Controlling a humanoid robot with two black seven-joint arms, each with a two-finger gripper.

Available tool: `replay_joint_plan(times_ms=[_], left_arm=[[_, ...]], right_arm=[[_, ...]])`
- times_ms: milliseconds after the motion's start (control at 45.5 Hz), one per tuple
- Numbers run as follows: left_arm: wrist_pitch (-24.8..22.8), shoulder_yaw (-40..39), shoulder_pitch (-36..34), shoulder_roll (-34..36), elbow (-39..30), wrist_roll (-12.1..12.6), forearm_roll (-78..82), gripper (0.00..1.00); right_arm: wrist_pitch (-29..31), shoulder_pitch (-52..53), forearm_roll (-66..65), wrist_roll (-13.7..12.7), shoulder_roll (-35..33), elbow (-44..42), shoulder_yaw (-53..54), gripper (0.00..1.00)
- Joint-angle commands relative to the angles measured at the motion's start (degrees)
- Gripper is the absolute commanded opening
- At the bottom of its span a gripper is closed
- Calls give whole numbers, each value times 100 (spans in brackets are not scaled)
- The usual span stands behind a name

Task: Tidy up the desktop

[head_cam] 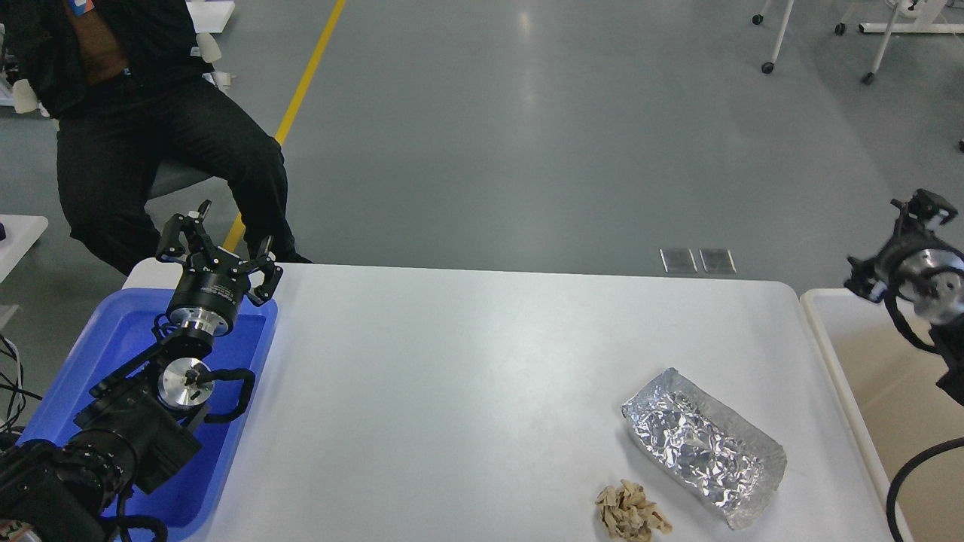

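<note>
Two bits of litter sit on your desktop (467, 376), which fills the middle of the head view: a crumpled foil bag (704, 446) at the near right, and a wadded brown paper scrap (631, 512) just beside it. Your left gripper (218, 245) hovers above the blue tray (113, 331), fingers spread, empty. Your right gripper (920, 214) is over the beige bin (828, 354); you cannot tell its state. No readable writing anywhere.
</note>
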Motion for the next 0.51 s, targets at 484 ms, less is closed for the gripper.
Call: replay_joint_plan(times_ms=[484], left_arm=[[0, 0, 2, 0, -1, 0, 0, 100]], right_arm=[[1715, -100, 1277, 54, 855, 1337, 892, 100]])
